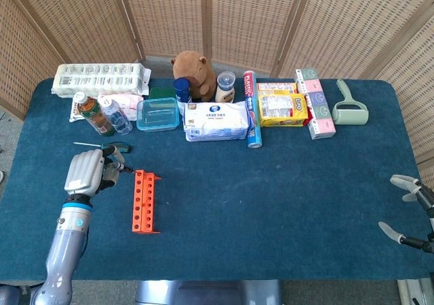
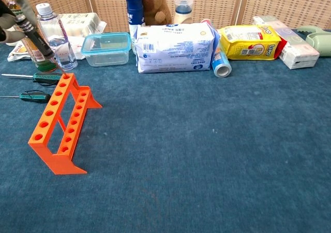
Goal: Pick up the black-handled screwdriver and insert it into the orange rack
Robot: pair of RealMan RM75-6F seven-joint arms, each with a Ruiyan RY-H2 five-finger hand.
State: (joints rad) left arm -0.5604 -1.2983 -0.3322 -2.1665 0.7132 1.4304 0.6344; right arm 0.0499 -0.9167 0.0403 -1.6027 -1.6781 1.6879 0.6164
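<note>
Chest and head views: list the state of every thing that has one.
Black-handled screwdriver: held tilted, tip at the rack's far end hole.
Orange rack: upright, holes empty.
Left hand: gripping the screwdriver.
Right hand: open, holding nothing.
Green-handled screwdrivers: lying flat.
Clear container: lidded.

Left hand [image 1: 87, 173] holds the screwdriver [image 1: 121, 167] by the orange rack [image 1: 143, 201].
Its tip points at the rack's far end; the right hand [image 1: 411, 210] hangs off the tabletop's [image 1: 285, 196] right edge, fingers apart.
</note>
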